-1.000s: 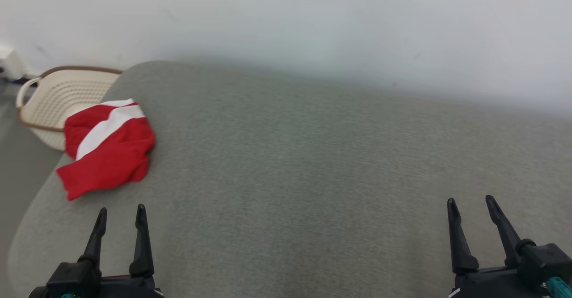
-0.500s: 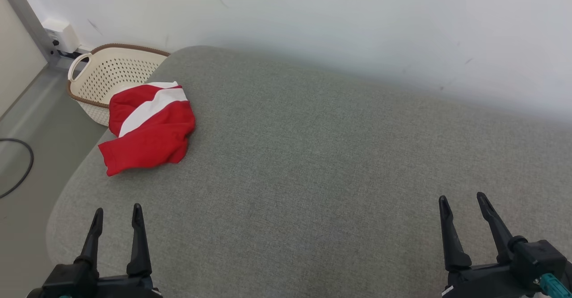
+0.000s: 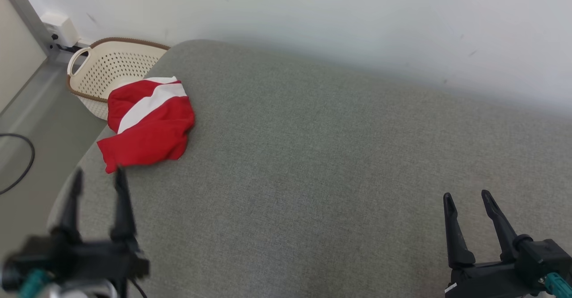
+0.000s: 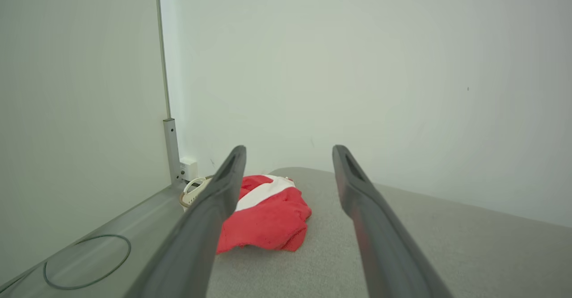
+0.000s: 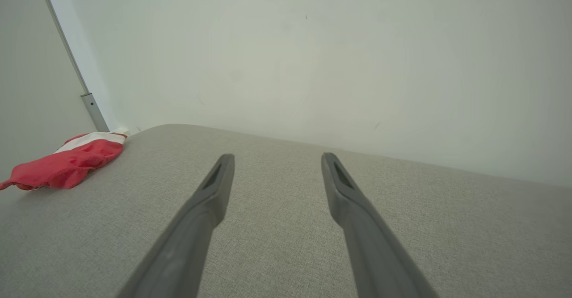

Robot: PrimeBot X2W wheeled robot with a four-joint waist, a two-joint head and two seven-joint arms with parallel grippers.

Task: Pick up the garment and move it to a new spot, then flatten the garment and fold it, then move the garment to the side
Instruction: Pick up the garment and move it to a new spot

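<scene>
The garment (image 3: pixel 147 123) is a crumpled red cloth with a white stripe, lying at the far left edge of the grey padded surface (image 3: pixel 313 155). In the left wrist view the garment (image 4: pixel 268 217) lies ahead, partly behind the left finger. From the right wrist it is the garment (image 5: pixel 67 161) far off to the left. My left gripper (image 3: pixel 97 177) is open and empty, its tips just short of the cloth's near corner. My right gripper (image 3: pixel 467 198) is open and empty at the lower right, far from the cloth.
A cream perforated basket (image 3: pixel 105 68) with a brown rim stands on the floor just beyond the garment, by the wall. A dark cable (image 3: pixel 20 164) loops on the floor to the left. The padded surface's rounded left edge (image 3: pixel 67 190) drops off beside my left gripper.
My left gripper has lifted and moved forward toward the garment, blurred with motion. The camera swung left earlier, shifting the whole picture. The right gripper has shifted a little.
</scene>
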